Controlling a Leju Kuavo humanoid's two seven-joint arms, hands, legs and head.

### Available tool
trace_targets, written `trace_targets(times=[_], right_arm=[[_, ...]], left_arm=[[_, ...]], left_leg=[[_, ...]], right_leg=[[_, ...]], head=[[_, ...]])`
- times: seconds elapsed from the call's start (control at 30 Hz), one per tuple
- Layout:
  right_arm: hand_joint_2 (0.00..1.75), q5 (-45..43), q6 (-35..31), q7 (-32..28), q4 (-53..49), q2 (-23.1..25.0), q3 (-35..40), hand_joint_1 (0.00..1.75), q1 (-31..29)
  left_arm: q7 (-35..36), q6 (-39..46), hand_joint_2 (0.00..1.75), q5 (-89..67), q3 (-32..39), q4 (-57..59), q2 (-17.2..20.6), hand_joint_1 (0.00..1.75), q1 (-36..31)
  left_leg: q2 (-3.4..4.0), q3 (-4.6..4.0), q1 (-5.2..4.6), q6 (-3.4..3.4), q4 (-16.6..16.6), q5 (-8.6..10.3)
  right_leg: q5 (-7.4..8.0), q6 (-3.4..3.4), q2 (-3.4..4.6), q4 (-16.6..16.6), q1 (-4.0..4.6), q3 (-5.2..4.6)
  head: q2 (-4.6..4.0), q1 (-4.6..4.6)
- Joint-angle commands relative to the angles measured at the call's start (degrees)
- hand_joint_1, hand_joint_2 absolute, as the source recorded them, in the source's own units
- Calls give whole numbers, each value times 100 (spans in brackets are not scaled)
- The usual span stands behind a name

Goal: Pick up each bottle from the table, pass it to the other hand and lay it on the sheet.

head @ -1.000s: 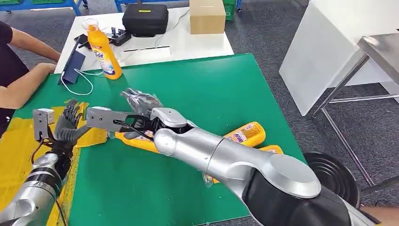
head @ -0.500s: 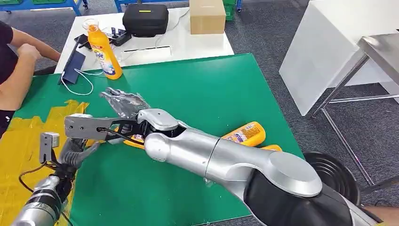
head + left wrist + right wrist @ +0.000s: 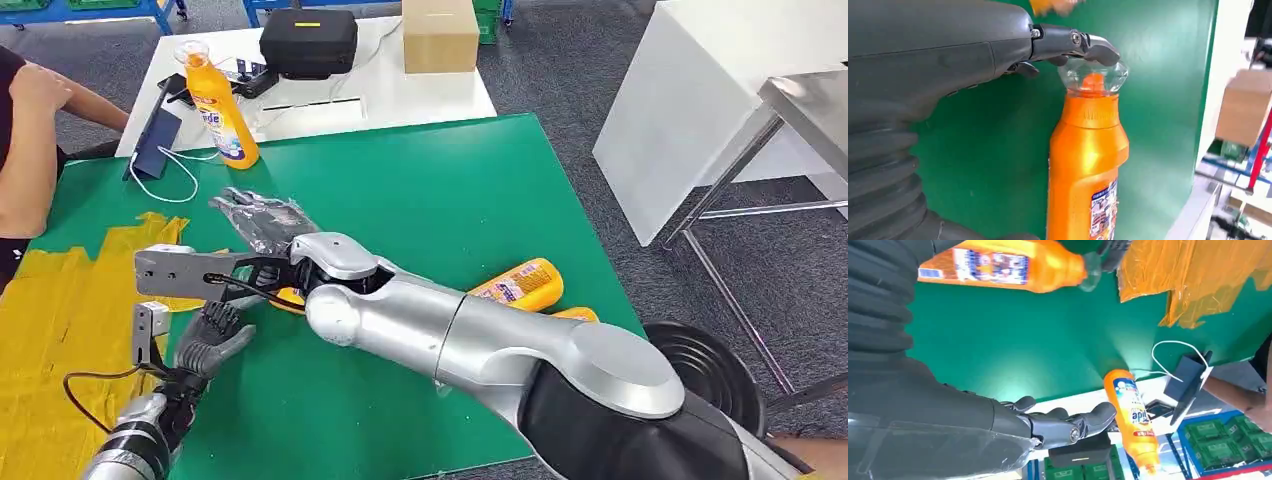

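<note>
Nearest to the robot, the left hand (image 3: 212,340) sits low over the green-topped counter (image 3: 450,190) with its fingers loosely apart and nothing in them. In the left wrist view one fingertip reaches the clear cap of an orange plastic detergent bottle (image 3: 1085,165); whether it touches the cap or only overlaps it I cannot tell. That bottle lies on its side on the green surface, just beside the crumpled yellow plastic sheet (image 3: 60,300) but not on it. Above it the right hand (image 3: 262,215) stretches across with its fingers spread wide, gripping nothing.

Further right, two more orange bottles lie on the counter, one with a printed label (image 3: 522,284) and one partly hidden behind the right arm (image 3: 580,315). At the far edge a fourth orange bottle (image 3: 218,110) stands upright, near a person's arm (image 3: 25,160).

Judging by this, the task is at an early stage: no bottle rests on the sheet, the nearest one still lies on the table with neither hand gripping it, and the other three are untouched.
</note>
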Motion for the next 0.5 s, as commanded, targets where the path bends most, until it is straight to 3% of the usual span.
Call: trace_targets(times=[0.03,0.5], right_arm=[[175,15,43,15,44,-81,253,0,-148],[175,66,117,11,72,-81,275,0,-74]], left_arm=[[74,-9,175,80,-285,-89,-168,0,-51],[51,-9,175,170,-381,-108,-121,0,-59]], left_leg=[[-17,2,3,1,1,-1],[-16,-1,2,0,2,0]], right_leg=[[-2,2,-1,-2,1,7],[-1,1,-2,-1,1,4]], head=[[0,0],[0,-2]])
